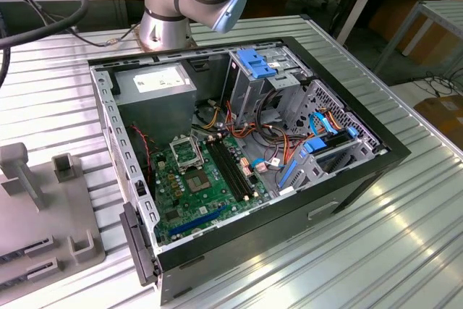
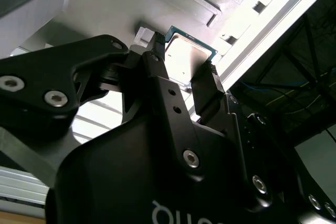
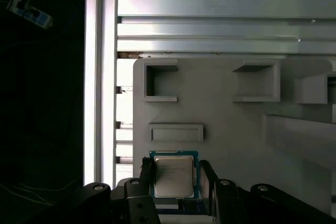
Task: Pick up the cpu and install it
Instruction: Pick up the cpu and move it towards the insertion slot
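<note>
Jaws closed in on two opposite edges of the cpu (image 3: 174, 176), clamping it, it seems, though contact is hard to confirm. Silver top facing up, thin green rim showing in both wrist views. Set over a grey holder block (image 3: 231, 129), just beside a shallow rectangular recess (image 3: 176, 132). Beyond the block, ribbed metal tabletop (image 3: 210, 14). In the exterior view, holder block (image 1: 72, 226) at the exterior view's left, apart from the open computer case (image 1: 362, 175). Inside the case, green motherboard (image 1: 210, 197) with a metal socket frame (image 1: 186, 151). Arm base (image 1: 163, 23) behind the case.
</note>
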`<state>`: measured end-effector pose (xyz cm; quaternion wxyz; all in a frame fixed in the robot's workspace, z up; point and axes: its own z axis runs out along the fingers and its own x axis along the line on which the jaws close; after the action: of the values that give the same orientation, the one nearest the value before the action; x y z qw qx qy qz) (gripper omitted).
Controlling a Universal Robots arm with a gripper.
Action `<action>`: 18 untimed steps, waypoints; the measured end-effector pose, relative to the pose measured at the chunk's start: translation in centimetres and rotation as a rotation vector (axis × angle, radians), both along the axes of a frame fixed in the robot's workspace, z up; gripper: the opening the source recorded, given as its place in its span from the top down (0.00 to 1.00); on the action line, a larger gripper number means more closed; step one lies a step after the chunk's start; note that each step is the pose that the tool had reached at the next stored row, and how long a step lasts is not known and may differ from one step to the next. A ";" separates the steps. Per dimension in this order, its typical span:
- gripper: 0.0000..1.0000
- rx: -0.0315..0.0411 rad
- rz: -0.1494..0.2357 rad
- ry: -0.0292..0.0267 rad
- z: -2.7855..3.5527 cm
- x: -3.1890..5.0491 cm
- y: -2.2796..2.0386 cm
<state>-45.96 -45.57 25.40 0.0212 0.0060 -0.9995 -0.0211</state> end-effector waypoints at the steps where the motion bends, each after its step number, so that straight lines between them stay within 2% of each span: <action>1: 0.54 0.0001 0.000 -0.0001 0.07 0.00 0.00; 18: 0.54 0.0001 0.000 -0.0001 1.25 0.00 0.00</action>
<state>-45.95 -45.57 26.65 0.0211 0.0060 -0.9995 -0.0212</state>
